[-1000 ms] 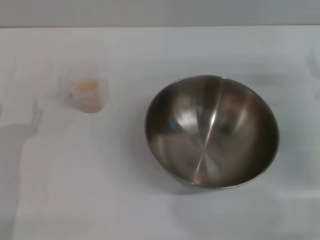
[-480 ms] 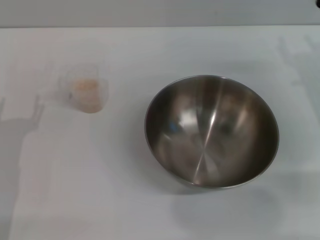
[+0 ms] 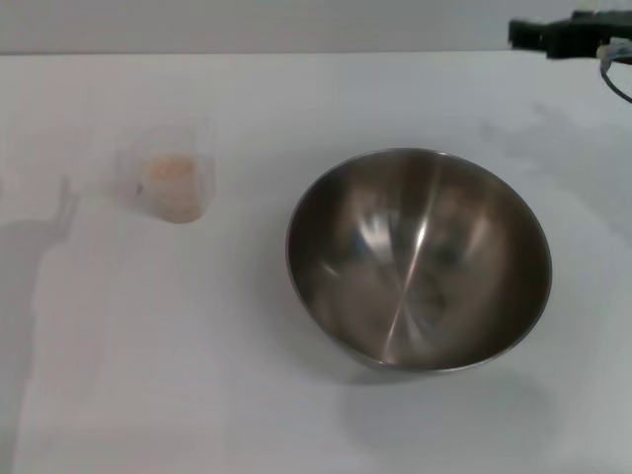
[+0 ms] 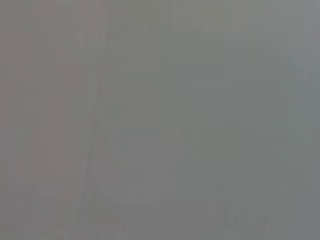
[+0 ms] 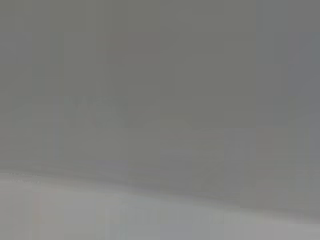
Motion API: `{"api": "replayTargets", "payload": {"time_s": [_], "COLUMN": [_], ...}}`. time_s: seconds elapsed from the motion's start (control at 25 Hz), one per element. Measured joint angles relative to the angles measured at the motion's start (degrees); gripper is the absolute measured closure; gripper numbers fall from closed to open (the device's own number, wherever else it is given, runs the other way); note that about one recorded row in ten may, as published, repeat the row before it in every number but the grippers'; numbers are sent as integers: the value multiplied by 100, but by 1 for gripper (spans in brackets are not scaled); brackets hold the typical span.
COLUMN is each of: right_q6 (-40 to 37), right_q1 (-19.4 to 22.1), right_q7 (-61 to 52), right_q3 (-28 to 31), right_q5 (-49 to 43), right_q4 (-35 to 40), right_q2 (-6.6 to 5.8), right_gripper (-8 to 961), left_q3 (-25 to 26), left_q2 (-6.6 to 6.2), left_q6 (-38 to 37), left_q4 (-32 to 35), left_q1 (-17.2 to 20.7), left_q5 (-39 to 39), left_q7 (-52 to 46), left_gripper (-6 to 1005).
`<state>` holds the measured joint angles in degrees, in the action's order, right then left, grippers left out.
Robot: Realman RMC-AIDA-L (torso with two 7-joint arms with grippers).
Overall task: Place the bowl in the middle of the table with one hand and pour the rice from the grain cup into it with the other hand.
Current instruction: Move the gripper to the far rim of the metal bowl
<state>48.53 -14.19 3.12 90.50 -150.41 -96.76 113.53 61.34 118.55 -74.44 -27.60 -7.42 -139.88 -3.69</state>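
The large steel bowl (image 3: 418, 259) stands upright and empty on the white table (image 3: 296, 395), right of the middle in the head view. The small clear grain cup (image 3: 170, 181) stands far to its left, holding pale rice (image 3: 168, 170). My right gripper (image 3: 533, 35) shows as a dark shape at the top right corner, above the table's far edge, well beyond the bowl and touching nothing. My left gripper is out of view; only an arm shadow lies on the table at the left. Both wrist views show only plain grey.
The table's far edge (image 3: 296, 52) meets a grey wall. A cable (image 3: 614, 84) hangs by the right gripper at the right edge.
My right gripper has come into view at the top right corner. The bowl and the cup have not moved.
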Motion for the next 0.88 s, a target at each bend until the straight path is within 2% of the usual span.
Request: {"api": "replayTargets", "payload": {"time_s": [0.12,0.16,0.2,0.28,0.36,0.52,0.72,0.88], "right_q6": [1933,2833,2833,3432,3874,4166,4228,4050], "right_q1": [-543,-888,-888,-1194,-1525,-1792,-1986,-2093], "right_q7": [672,1004,1004,1192,1352,1509,1673,1820], "right_q3": [855,1264,1264,1452,1572,1648,1661,1666], "right_q5": [264,362,362,368,368,314,232,252], "right_q4": [-187,-71,-71,176,576,1003,1430,1918], "right_q2": [312,427,427,431,339,261,226,248], "right_gripper": [176,176,176,177,177,179,180,199], "left_q3": [56,95,95,109,119,147,158,159], "left_q2": [-5,-7,-7,-8,-8,-2,1,1], "left_q6": [-2,-22,-22,-77,-165,-207,-222,-291], "left_q4": [25,55,55,117,223,296,309,310], "left_q1": [-40,-69,-69,-109,-166,-224,-242,-247], "left_q5": [-1,-1,-1,-1,-2,-3,-4,-5], "left_q7": [7,25,25,20,11,12,0,0], "left_gripper": [156,156,156,156,156,155,155,155]}}
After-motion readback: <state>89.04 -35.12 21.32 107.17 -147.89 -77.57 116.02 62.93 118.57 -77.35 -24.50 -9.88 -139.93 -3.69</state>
